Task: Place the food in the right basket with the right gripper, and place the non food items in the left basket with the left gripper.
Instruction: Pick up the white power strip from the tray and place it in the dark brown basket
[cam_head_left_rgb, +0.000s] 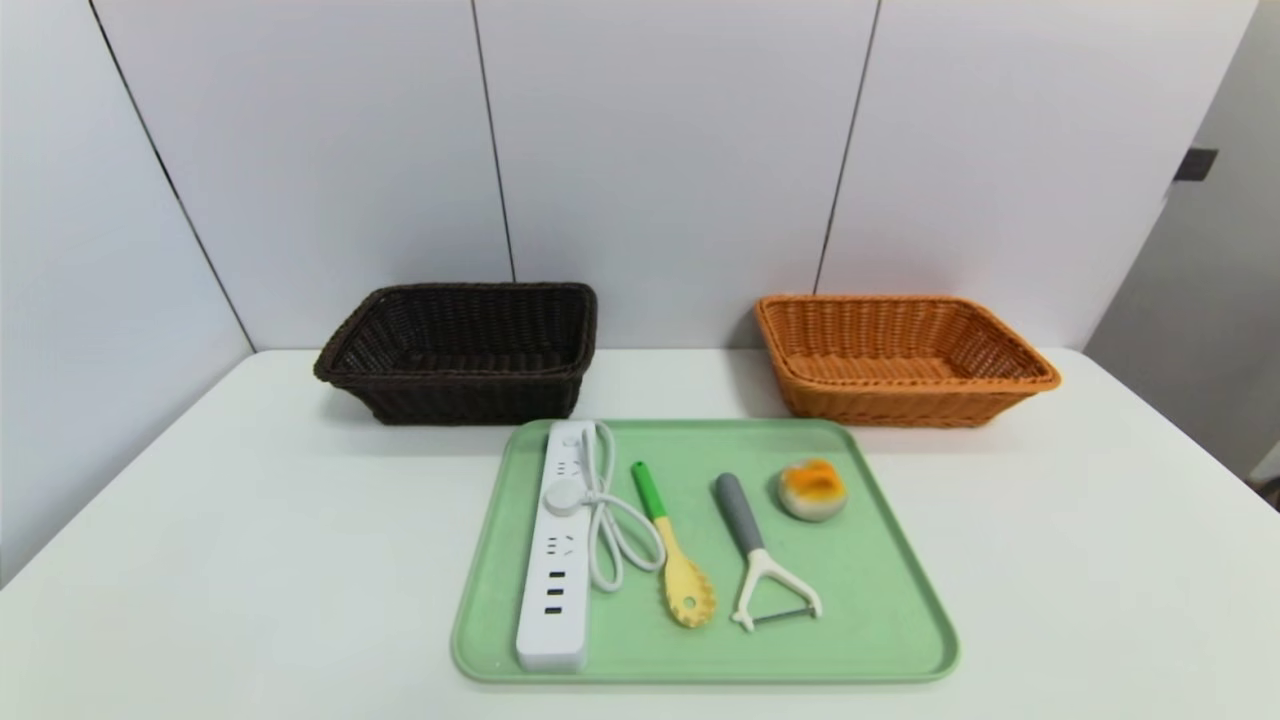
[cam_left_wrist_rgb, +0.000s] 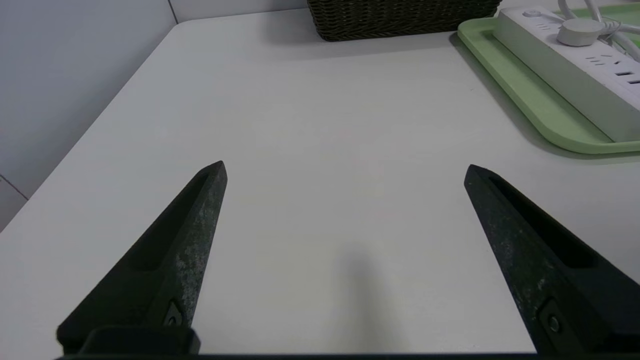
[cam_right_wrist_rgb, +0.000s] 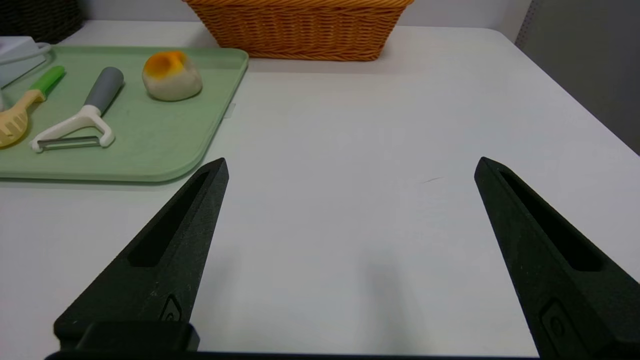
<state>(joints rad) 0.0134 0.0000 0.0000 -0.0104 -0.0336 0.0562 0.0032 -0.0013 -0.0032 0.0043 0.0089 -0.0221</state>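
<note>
A green tray (cam_head_left_rgb: 890, 600) holds a white power strip (cam_head_left_rgb: 555, 545) with its coiled cord, a green-handled yellow spoon (cam_head_left_rgb: 672, 555), a grey-handled white peeler (cam_head_left_rgb: 757, 555) and a round bun with an orange top (cam_head_left_rgb: 812, 490). Behind it stand a dark brown basket (cam_head_left_rgb: 460, 350) on the left and an orange basket (cam_head_left_rgb: 900, 357) on the right. My left gripper (cam_left_wrist_rgb: 345, 167) hovers open over bare table left of the tray (cam_left_wrist_rgb: 525, 95). My right gripper (cam_right_wrist_rgb: 350, 165) hovers open over bare table right of the tray (cam_right_wrist_rgb: 150, 150), the bun (cam_right_wrist_rgb: 171, 75) ahead of it. Neither arm shows in the head view.
The white table (cam_head_left_rgb: 1100, 560) meets a wall of pale panels just behind the baskets. Its left edge runs along a side wall (cam_left_wrist_rgb: 60, 75), and its right edge (cam_right_wrist_rgb: 575, 100) drops off beside a grey surface.
</note>
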